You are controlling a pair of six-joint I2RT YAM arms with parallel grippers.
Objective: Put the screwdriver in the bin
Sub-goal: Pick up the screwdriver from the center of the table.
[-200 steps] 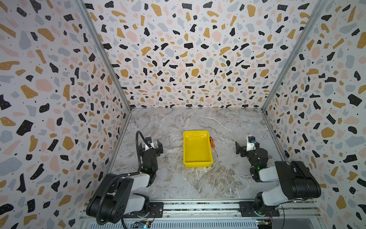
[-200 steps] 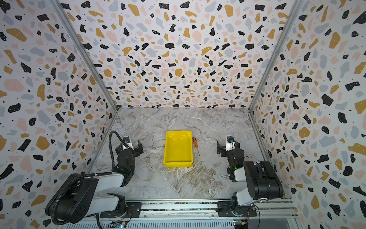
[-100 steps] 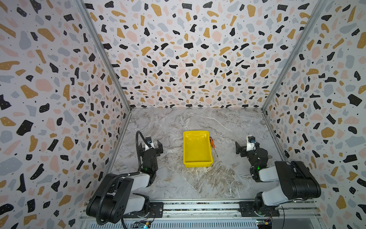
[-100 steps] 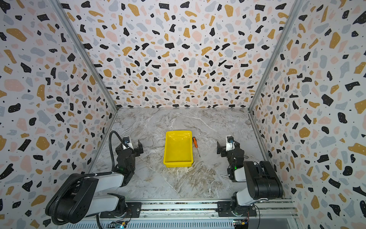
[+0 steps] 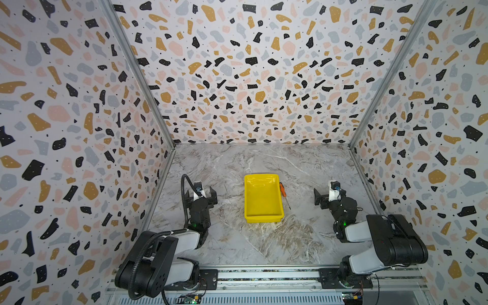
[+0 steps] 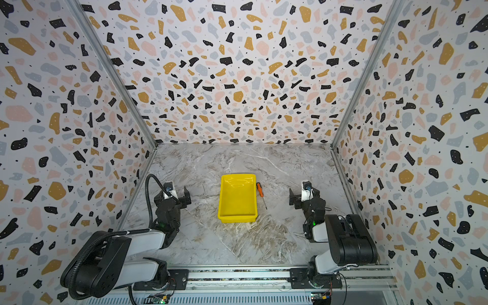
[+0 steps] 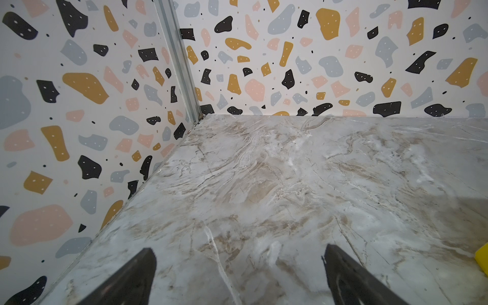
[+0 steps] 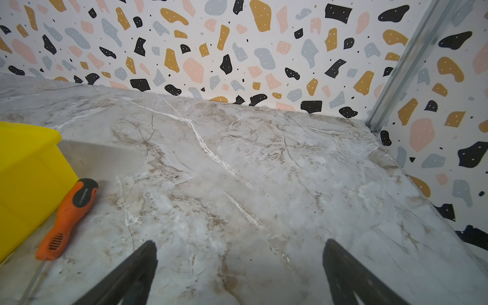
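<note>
The yellow bin sits mid-table and holds nothing. The screwdriver, with an orange handle and a black cap, lies flat on the marble. It rests right beside the bin's right wall, shaft pointing toward the front. In the right wrist view the screwdriver lies against the bin, off to the side of my open right gripper. My right gripper rests right of the bin, empty. My left gripper rests left of it, open and empty; a bin corner shows.
Terrazzo-patterned walls close in the marble table on three sides. A metal rail carrying both arm bases runs along the front edge.
</note>
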